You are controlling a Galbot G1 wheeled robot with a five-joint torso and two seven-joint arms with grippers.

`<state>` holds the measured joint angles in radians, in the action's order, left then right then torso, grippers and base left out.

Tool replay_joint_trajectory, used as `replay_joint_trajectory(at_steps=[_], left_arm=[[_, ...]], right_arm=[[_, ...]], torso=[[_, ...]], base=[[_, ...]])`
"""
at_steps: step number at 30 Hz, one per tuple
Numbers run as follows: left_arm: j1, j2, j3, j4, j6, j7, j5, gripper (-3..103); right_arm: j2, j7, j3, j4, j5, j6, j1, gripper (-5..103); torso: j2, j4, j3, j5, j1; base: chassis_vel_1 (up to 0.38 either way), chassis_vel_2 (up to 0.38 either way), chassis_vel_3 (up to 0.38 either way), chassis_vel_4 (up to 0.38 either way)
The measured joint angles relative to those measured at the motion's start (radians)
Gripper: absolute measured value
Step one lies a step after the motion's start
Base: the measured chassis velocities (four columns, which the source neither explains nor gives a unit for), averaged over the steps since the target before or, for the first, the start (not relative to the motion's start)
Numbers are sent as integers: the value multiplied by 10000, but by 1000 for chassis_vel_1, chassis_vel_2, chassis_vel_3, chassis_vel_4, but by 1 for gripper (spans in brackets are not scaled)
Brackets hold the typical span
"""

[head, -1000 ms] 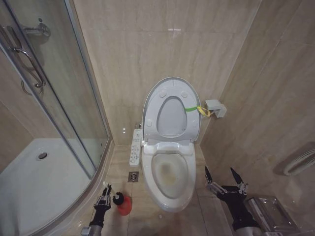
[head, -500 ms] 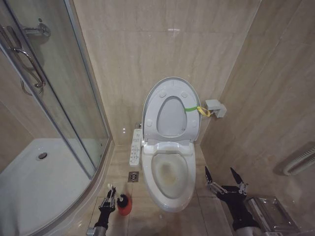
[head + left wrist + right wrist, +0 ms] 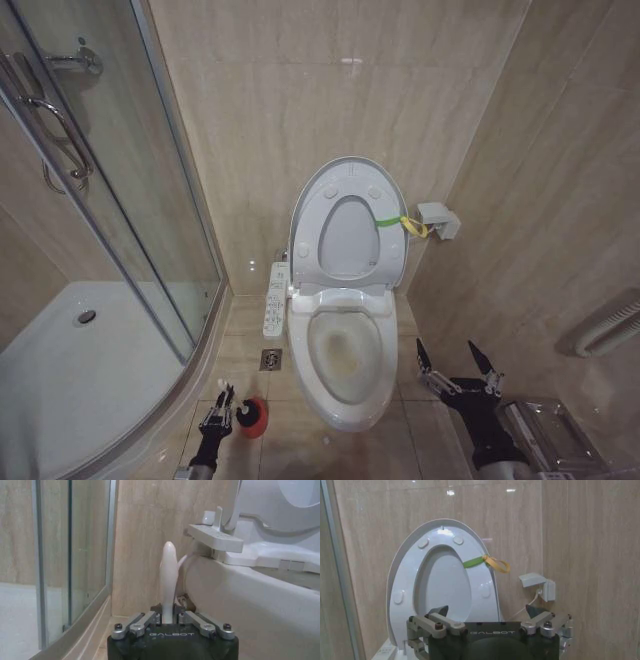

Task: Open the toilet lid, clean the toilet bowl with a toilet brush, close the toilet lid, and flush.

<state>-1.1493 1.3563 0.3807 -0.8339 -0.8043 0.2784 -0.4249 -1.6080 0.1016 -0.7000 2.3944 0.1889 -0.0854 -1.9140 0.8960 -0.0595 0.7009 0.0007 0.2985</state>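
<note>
A small tiled bathroom is seen from above, with a glass shower enclosure (image 3: 110, 230) on the left. Against the back wall stands the toilet bowl (image 3: 345, 370), its white ceramic basin exposed. The toilet lid (image 3: 348, 225) is raised upright against the wall with the seat ring, and a yellow-green strap loop (image 3: 403, 223) hangs at its right edge. The opening step is therefore judged done, and the returning of the brush to its holder is judged to be the step in hand.

To the right of the bowl, the right gripper (image 3: 458, 365) is held idle low over the floor, its fingers spread wide apart. On the floor to the left of the bowl, the toilet brush (image 3: 238, 408) stands in its small red cup holder (image 3: 255, 422). The left gripper (image 3: 220, 412) is placed at the brush, and in the left wrist view its fingers (image 3: 145, 619) are seen closed against the thin white handle (image 3: 168, 577), which rises upright between them.

The next move is judged to call for a last short lowering, so that the bristle head settles in the holder without tipping it, followed by an opening of the fingers to let go of the handle.
</note>
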Motion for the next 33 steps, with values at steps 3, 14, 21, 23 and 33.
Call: replay_joint_trajectory(at_steps=[3, 14, 21, 23, 33], left_arm=[[99, -12, 15, 190, -46, 69, -3, 15], [622, -3, 41, 1106, -122, 385, -14, 15], [709, 38, 14, 1463, -59, 392, -13, 15], [692, 59, 3, 1507, -30, 396, -22, 15], [736, 132, -20, 1827, 243, 360, -404, 15]], right_arm=[[-1, 0, 0, 0, 0, 0, 0, 100], [0, 0, 0, 1, 0, 0, 0, 100], [0, 0, 0, 0, 0, 0, 0, 100], [0, 0, 0, 0, 0, 0, 0, 100], [-1, 0, 0, 0, 0, 0, 0, 100]], torso=[[0, 0, 0, 0, 0], [0, 1, 0, 1, 0], [0, 0, 0, 0, 0], [0, 0, 0, 0, 0], [0, 0, 0, 0, 0]], base=[[0, 0, 0, 0], [0, 0, 0, 0], [0, 0, 0, 0], [0, 0, 0, 0], [0, 0, 0, 0]])
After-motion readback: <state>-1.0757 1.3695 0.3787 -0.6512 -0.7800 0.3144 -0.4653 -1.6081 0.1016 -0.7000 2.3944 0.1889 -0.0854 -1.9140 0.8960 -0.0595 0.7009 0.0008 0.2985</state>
